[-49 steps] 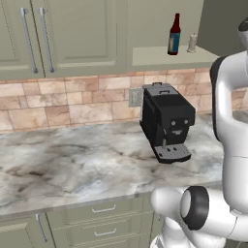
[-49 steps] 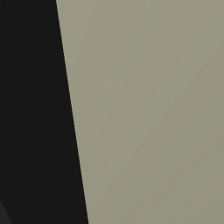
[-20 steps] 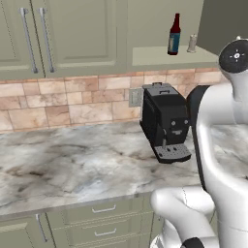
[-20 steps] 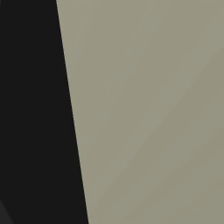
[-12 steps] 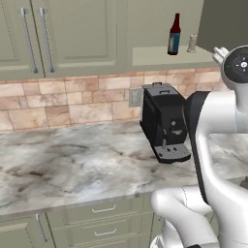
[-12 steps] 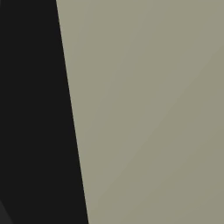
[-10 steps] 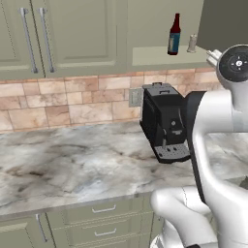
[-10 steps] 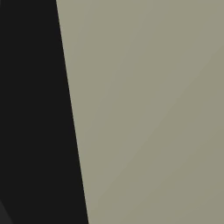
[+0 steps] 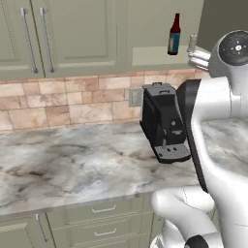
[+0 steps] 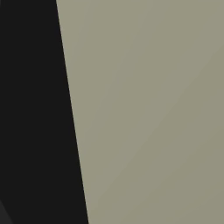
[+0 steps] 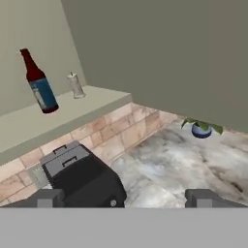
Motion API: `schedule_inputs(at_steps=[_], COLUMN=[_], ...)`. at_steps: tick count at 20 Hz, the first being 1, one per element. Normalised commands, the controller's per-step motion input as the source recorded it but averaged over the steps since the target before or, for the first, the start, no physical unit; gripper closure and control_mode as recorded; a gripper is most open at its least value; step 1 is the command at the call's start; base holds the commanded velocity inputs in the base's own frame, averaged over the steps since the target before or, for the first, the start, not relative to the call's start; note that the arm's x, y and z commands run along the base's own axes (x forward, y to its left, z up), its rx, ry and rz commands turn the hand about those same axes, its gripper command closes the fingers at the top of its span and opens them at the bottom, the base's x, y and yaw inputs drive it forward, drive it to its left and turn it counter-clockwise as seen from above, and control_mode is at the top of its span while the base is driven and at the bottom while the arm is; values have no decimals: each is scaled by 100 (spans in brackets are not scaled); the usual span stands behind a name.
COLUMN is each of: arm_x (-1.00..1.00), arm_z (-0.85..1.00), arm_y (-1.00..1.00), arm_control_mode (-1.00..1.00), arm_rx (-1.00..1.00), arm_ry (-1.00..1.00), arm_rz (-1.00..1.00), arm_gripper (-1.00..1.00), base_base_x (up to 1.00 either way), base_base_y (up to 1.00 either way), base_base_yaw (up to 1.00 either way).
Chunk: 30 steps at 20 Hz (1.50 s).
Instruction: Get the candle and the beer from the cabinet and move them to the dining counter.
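Note:
The beer (image 9: 174, 35) is a dark red-brown bottle with a blue label, upright on the bottom shelf of the open sage-green cabinet (image 9: 72, 34). The candle (image 9: 192, 42), a pale stubby cylinder, stands just to its right. In the hand view the beer (image 11: 39, 85) and candle (image 11: 76, 85) sit at the upper left on the shelf (image 11: 58, 121), some way off. My gripper (image 11: 125, 198) is open with nothing between its fingertips (image 11: 46, 197), well short of both and about level with the shelf. The dining counter is out of view.
A black coffee machine (image 9: 164, 123) stands on the marbled worktop (image 9: 72, 164) under the shelf, close below my hand (image 11: 82, 177). A small potted plant (image 11: 201, 129) sits farther along the worktop. A sage-green panel (image 10: 153, 109) blocks the right base view.
My arm has swung, its forearm now crossing in front of the coffee machine's right side. The bottle and candle have not moved. The jaws stay wide.

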Motion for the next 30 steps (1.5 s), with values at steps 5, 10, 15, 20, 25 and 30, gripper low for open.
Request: schedule_inputs(at_steps=[5, 10, 15, 20, 25, 30], arm_x=[52, 56, 55, 56, 53, 54], arm_z=[0, 6, 6, 12, 13, 4], arm_y=[1, -2, -1, -4, -5, -3], arm_control_mode=[-100, -100, -100, -100, -100, -100], arm_rx=[0, 0, 0, -3, -12, -6], arm_ry=[0, 7, 0, 0, 0, 0], arm_rz=[30, 25, 22, 14, 1, 0], arm_gripper=[-100, -100, -100, -100, -100, -100], base_base_x=[0, 0, 0, 0, 0, 0], base_base_y=[0, 0, 0, 0, 0, 0], base_base_yaw=[0, 0, 0, 0, 0, 0])
